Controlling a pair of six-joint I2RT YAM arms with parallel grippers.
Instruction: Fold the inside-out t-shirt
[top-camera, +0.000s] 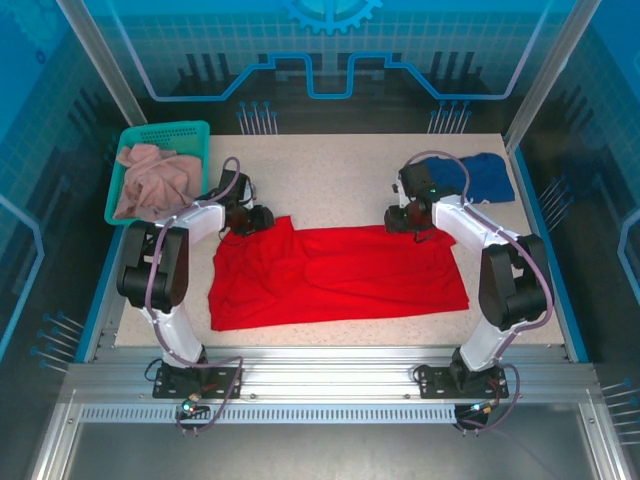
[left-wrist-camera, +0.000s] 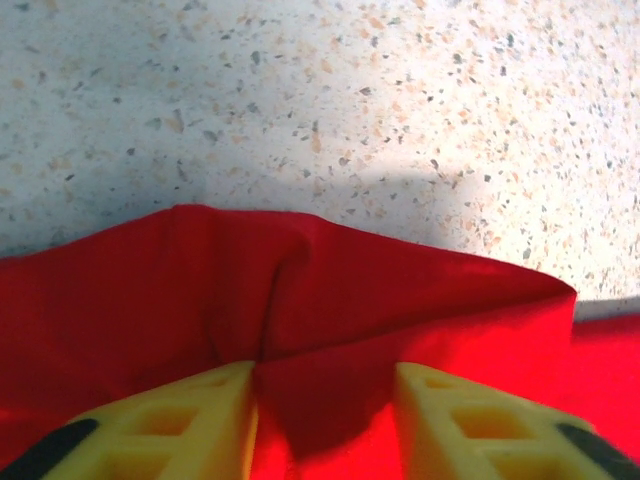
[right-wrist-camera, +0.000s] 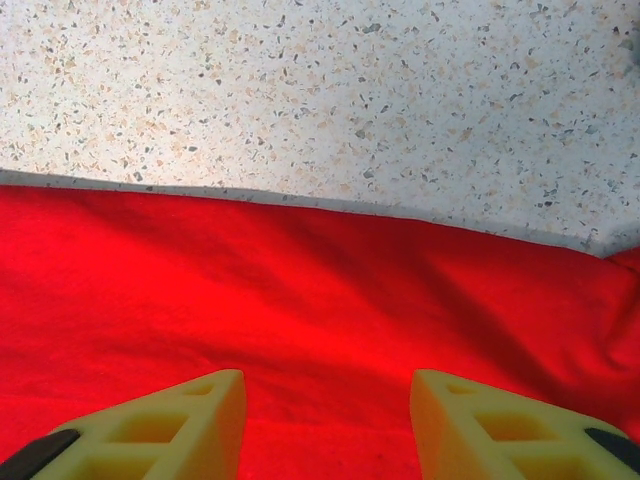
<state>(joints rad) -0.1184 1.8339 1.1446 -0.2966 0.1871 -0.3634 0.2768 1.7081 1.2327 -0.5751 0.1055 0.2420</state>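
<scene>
The red t-shirt (top-camera: 335, 275) lies flat on the table (top-camera: 340, 170), long axis left to right (collar end unclear). At its far edge the left fingers (left-wrist-camera: 180, 425) straddle a raised fold, grip unclear; the right fingers (right-wrist-camera: 170, 430) stand apart over smooth cloth.

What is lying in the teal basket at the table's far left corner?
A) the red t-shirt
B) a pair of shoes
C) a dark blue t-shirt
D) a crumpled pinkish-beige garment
D: the teal basket holds a crumpled pinkish-beige garment, while the dark blue t-shirt lies at the far right.
</scene>
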